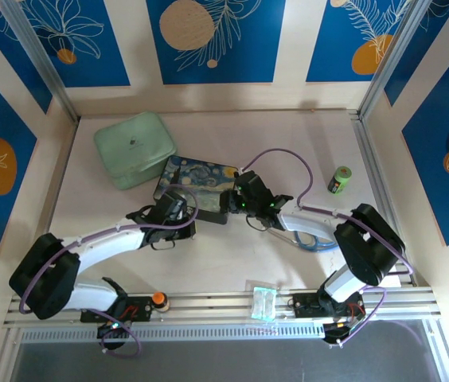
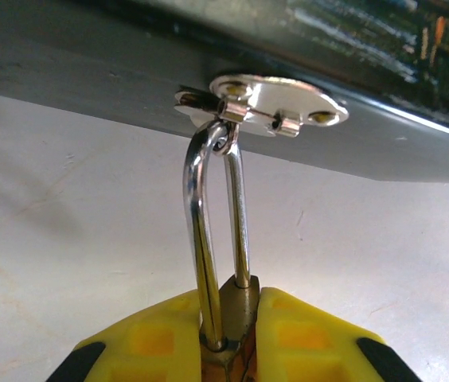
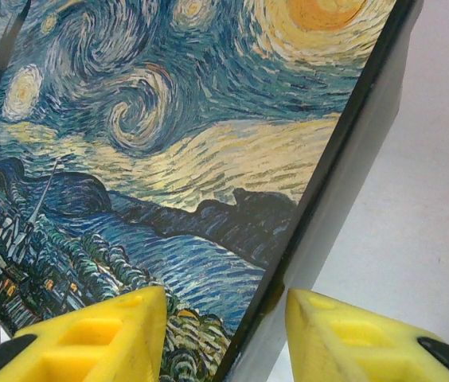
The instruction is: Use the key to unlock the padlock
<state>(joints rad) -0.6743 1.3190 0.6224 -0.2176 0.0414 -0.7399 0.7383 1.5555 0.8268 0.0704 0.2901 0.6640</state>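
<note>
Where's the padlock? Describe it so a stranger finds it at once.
Start at the starry-night painted box in mid-table. On its side wall sits a small silver clasp plate; the padlock is hooked through it, its brass body pinched in the left claw. Its thin silver U-shaped shackle sets it apart from the flat plate.
</note>
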